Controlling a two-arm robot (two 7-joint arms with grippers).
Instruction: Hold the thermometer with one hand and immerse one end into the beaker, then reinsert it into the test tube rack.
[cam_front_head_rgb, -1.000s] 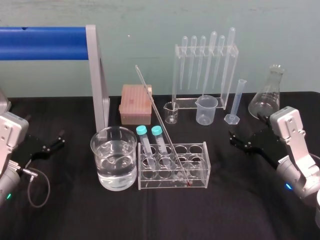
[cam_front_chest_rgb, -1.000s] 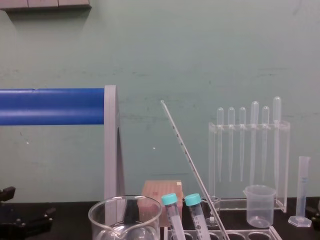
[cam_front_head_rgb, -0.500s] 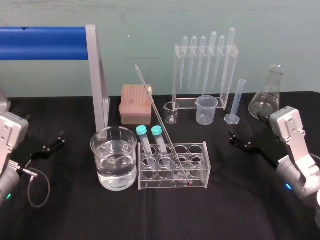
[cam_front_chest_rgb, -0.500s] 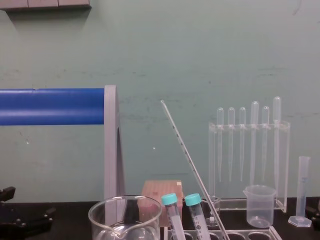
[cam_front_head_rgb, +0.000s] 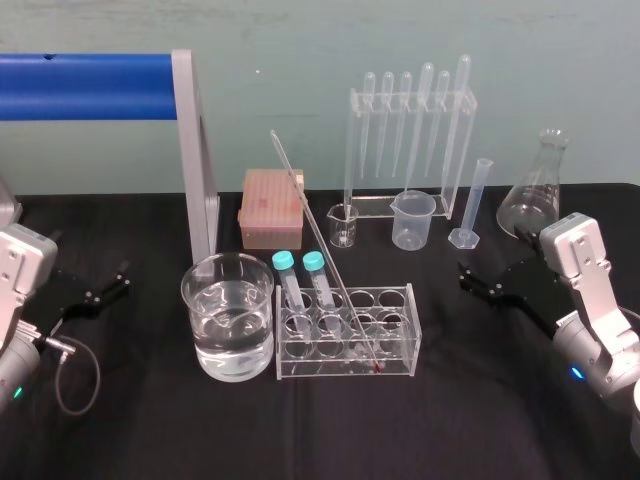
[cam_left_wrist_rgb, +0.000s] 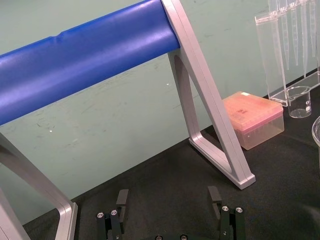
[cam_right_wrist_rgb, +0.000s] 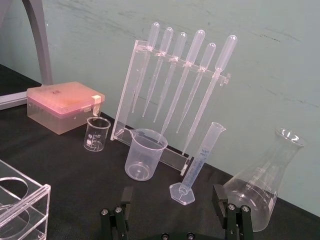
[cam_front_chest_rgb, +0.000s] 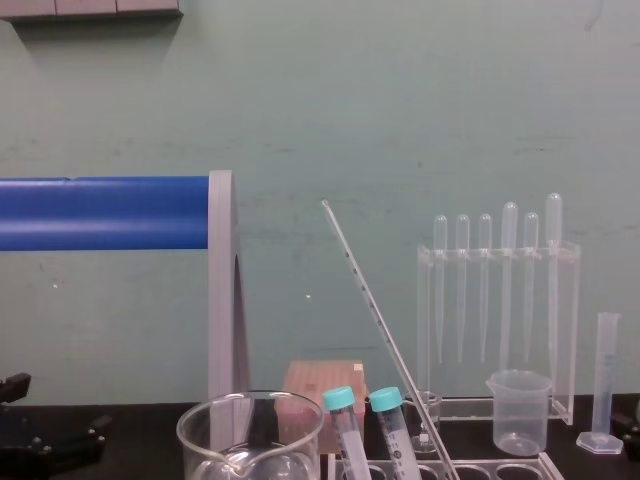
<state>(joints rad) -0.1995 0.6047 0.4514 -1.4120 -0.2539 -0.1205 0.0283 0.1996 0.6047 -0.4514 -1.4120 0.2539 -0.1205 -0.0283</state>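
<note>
Black cloth (cam_front_head_rgb: 450, 420) lies under everything. My left gripper (cam_front_head_rgb: 120, 278) hangs well left of the beaker (cam_front_head_rgb: 196, 335), fingers spread, holding nothing; my right gripper (cam_front_head_rgb: 467, 277), equally spread and empty, sits right of the test tube rack (cam_front_head_rgb: 411, 325). The thermometer (cam_front_head_rgb: 322, 245) leans in that rack, red tip (cam_front_head_rgb: 377, 368) probably in a front hole. I judge the grasp not yet begun: next comes a gentle pinch on the slanted stem, lifting clear.

left claw (cam_front_head_rgb: 118, 278) and right claw (cam_front_head_rgb: 467, 278) hang low at the sides, fingers apart
</note>
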